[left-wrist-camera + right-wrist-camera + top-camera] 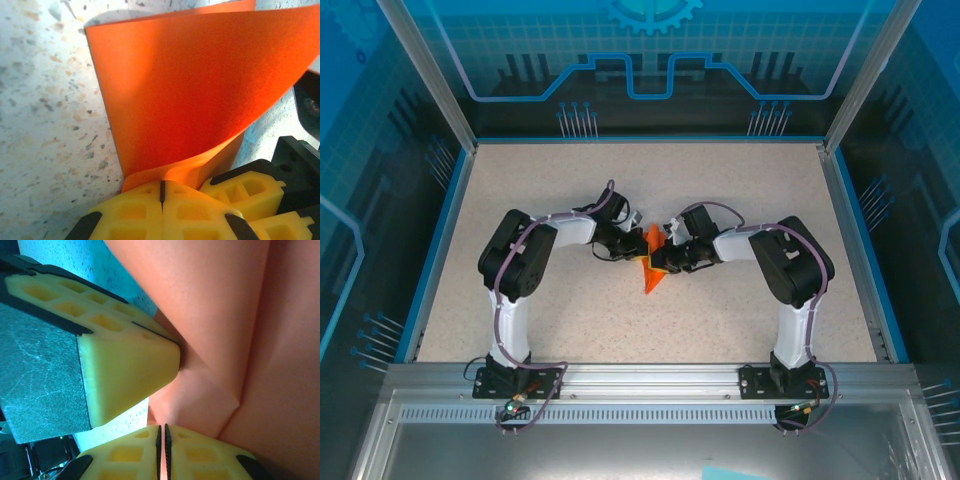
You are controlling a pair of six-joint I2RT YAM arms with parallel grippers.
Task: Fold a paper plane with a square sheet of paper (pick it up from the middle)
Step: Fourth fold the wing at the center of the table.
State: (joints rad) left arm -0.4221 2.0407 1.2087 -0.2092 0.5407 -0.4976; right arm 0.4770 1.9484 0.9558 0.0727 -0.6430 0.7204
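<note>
The left gripper (161, 189) is pressing its yellow fingers (135, 212) tight together. It is pinching the bottom fold of the paper plane (190, 90). The orange sheet is standing up from that pinch and bending over toward 1 o'clock.

From above, the paper plane is sitting in the middle of the table (570, 180), between the two grippers. Its sharp tip is pointing toward 6 o'clock.

The right gripper (161, 437) is coming in from 3 o'clock. Its fingers are slightly apart, and it looks like they are close to a creased corner of the paper. The two grippers are sitting just beside each other, almost bumping.

I think the folding is nearly done and the arms are working on a wing crease. The next move probably calls for both grippers to move together and gently, so the thin paper is not ripping or slipping out.

There is lots of bare table toward 12 and 6 o'clock. The blue rim (438, 240) is well apart on every side. The tight spot is between the two grippers.
</note>
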